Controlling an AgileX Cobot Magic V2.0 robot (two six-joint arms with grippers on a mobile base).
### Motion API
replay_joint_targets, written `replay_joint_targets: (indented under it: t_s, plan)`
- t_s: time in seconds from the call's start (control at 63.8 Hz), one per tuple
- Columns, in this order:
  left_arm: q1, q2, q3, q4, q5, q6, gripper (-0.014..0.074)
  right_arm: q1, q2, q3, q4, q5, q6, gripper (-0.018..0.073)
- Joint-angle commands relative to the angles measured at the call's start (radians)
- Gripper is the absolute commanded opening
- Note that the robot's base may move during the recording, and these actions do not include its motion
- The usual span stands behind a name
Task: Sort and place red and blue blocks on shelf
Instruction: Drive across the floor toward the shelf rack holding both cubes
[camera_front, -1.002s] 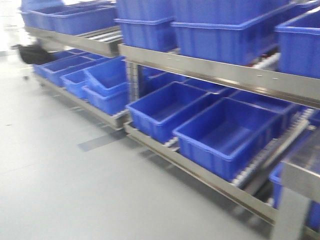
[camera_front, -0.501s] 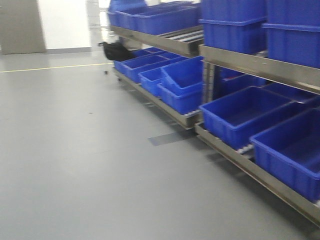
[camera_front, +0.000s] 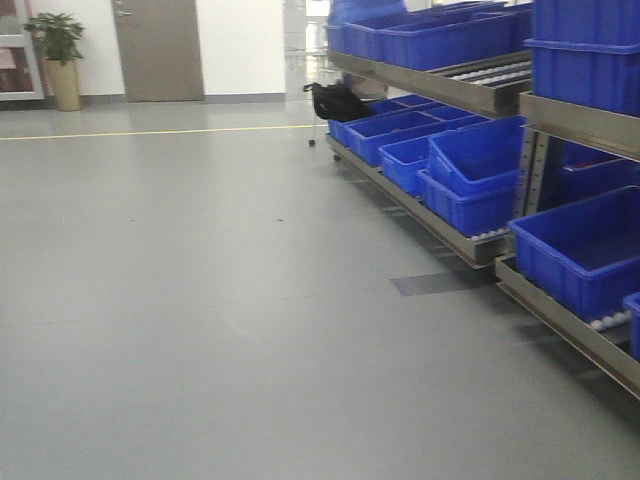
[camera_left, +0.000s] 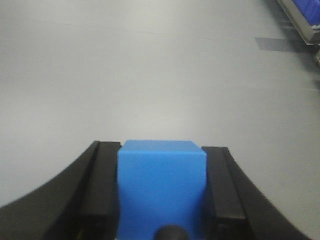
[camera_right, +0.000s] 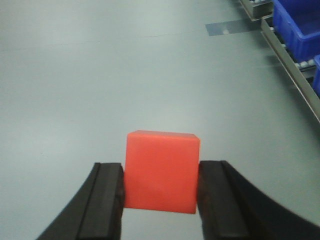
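The blue block (camera_left: 162, 187) fills the space between the black fingers of my left gripper (camera_left: 162, 197), which is shut on it above bare grey floor. My right gripper (camera_right: 160, 192) is shut on the red block (camera_right: 161, 171), also held over the floor. The shelf (camera_front: 560, 118) runs along the right side of the front view, its steel rails carrying blue crates; its lower rail (camera_right: 295, 75) shows at the right edge of the right wrist view. Neither gripper appears in the front view.
Blue crates (camera_front: 480, 165) sit on the shelf tiers. A black bag (camera_front: 335, 102) lies by the shelf's far end. A door (camera_front: 157, 50) and a potted plant (camera_front: 60, 55) stand at the back wall. A dark floor patch (camera_front: 435, 284) lies near the shelf.
The front view has swung left: the shelf slid from filling the frame to the right edge, and open floor, the door and the plant came into view.
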Motion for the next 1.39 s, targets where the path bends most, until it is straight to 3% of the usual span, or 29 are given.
replay_joint_targets:
  t_s: [0.0, 1.378]
  plan:
    - [0.0, 0.001, -0.029, 0.011, -0.075, -0.01, 0.0125, -0.005, 0.0, -0.028, -0.01, -0.068, 0.0, 0.005]
    - [0.0, 0.001, -0.029, 0.011, -0.075, -0.01, 0.0125, -0.005, 0.0, -0.028, -0.01, -0.068, 0.0, 0.005]
